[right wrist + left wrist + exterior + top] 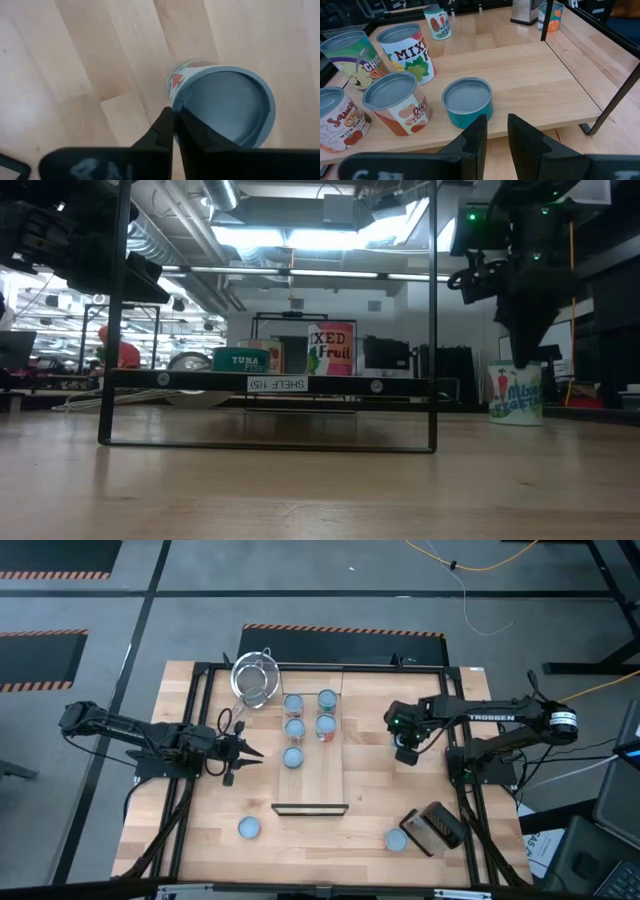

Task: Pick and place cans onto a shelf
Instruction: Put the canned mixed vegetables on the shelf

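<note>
The shelf [318, 775] is a long light wood board on a black frame [270, 382]. Several cans stand on its far half, and a low teal can [292, 757] stands nearest its middle. My left gripper [255, 753] is slightly open and empty at the shelf's left edge, level with the teal can [467, 101]. My right gripper [407, 752] is shut and points down over a can [225, 107] that stands upright on the table right of the shelf [515, 392]. Two more cans [248, 828] [396, 839] stand on the table near the front. My right gripper's shut fingertips [167, 127] stand over the can's rim [176, 97], coming from above. Whether they touch the rim, I cannot tell. The can stands upright on the table.
A wire-mesh strainer [255, 678] lies at the shelf's far left corner. A dark box [435, 827] lies at the front right beside a can. The shelf's black frame posts [433, 310] rise above the board. The near half of the shelf board is bare.
</note>
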Controlling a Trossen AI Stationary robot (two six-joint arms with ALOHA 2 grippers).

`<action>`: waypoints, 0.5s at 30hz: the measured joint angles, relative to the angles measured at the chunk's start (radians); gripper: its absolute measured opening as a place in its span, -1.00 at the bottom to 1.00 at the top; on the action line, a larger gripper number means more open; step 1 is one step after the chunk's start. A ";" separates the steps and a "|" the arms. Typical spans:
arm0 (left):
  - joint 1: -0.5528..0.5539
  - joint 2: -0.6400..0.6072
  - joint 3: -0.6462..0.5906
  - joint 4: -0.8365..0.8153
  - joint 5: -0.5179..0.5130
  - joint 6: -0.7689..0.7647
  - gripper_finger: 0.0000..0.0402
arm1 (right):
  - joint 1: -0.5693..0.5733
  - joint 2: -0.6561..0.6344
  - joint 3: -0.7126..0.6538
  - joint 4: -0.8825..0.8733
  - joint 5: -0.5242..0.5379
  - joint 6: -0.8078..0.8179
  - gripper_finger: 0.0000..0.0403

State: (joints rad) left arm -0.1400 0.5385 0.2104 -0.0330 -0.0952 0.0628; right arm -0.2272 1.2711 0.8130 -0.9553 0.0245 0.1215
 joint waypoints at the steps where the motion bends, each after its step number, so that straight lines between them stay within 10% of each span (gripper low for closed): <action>1: 0.000 0.000 0.000 0.000 0.000 0.000 -0.65 | 0.000 0.003 0.009 0.000 0.002 0.000 -0.92; 15: 0.000 0.000 0.000 0.000 0.000 0.000 -0.65 | 0.044 0.003 0.298 -0.002 -0.060 -0.003 -0.96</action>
State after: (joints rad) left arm -0.1398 0.5385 0.2108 -0.0330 -0.0952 0.0628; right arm -0.1835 1.2743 1.1110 -0.9577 -0.0355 0.1189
